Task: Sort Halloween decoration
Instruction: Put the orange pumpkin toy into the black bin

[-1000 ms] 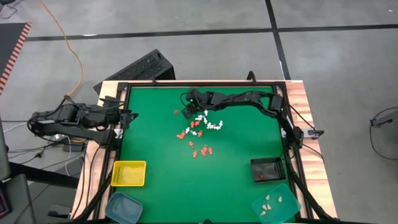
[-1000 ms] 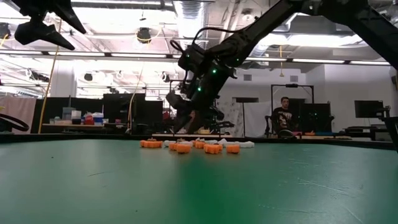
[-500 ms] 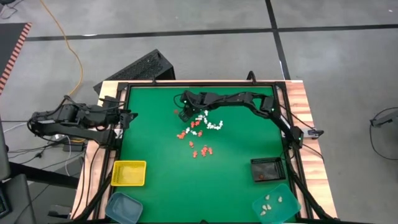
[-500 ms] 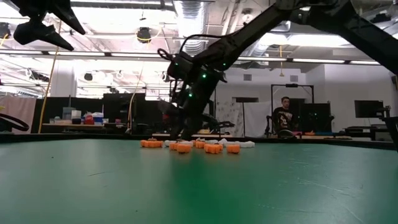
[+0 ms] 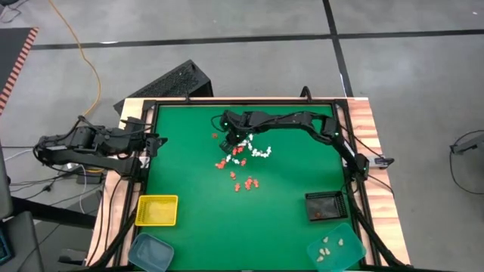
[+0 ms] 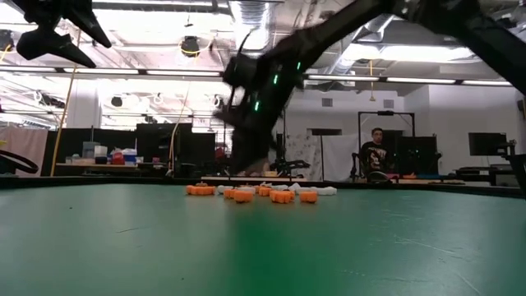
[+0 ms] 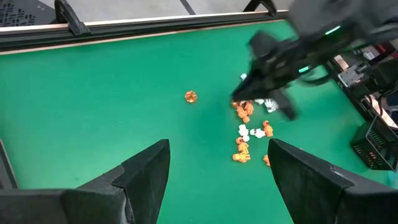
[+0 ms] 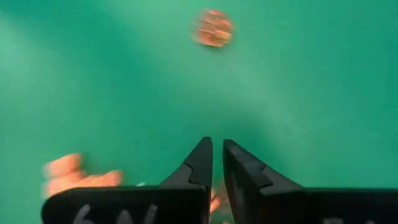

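The step in hand looks like a pick from the far end of the trinket cluster [image 5: 240, 160] lying mid-mat; to do it well, the fingertips should pinch one piece squarely and rise straight up, so neighbours are not dragged along. The right gripper [image 8: 216, 163] reaches long across the green mat [image 5: 189, 196], wrist bent down over the cluster, its fingers drawn to a narrow slit; something orange shows beneath the tips, though whether it is truly held I cannot tell. The left gripper [image 7: 217, 171] waits wide apart by the mat's left edge.
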